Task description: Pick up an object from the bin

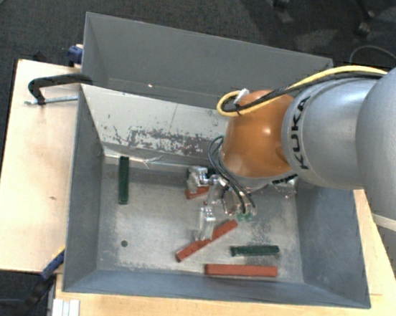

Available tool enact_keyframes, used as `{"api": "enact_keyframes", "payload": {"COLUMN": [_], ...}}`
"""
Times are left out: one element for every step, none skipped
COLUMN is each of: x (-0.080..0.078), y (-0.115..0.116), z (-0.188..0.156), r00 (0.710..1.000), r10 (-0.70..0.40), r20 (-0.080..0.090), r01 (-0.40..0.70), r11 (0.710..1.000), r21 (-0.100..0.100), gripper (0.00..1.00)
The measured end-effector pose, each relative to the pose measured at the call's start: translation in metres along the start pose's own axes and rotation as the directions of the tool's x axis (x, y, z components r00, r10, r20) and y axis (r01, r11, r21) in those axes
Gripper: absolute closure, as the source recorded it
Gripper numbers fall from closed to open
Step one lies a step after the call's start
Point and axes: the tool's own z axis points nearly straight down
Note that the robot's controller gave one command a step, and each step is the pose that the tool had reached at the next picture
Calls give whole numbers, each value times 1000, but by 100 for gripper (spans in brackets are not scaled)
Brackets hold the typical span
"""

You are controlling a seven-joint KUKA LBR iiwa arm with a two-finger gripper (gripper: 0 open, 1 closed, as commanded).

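— Well, where are you just now?

— Down inside the grey bin [196,59], a little right of the frame's centre. My arm comes in from the right. The orange cover [254,143] on my wrist sits above my gripper [209,219], and a yellow cable [325,73] loops over the arm towards the upper right.

— And what lies under you?

— A slanted red-brown stick [199,246]. It runs from lower left to upper right on the bin floor, below the centre of the frame. Its upper end lies just beside my tip, perhaps touching it; I cannot tell which.

— Are your jaws apart or together?

— I cannot tell. The metal down there blurs into one bright shape, so I won't claim that I hold anything.

— What else is near?

— A small reddish piece [195,194] lies just to the upper left of my tip, close to the back wall. To the lower right lies a dark green stick [254,251], nearly level. Below that, close to the front wall, lies a longer red-brown bar [241,271], also nearly level. Those two lie near each other but apart.

— Anything farther off?

— A green stick [123,180] lies well away at the left of the floor, pointing up and down the frame. A small dark speck [123,244] lies below it, towards the lower left corner.
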Motion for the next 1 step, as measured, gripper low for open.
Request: {"api": "enact_keyframes", "payload": {"x": [27], "y": [-44], "z": [-4], "r00": [918], "r10": [-397], "r20": [6], "r01": [397], "r11": [918], "r21": [4], "gripper": [0]}}
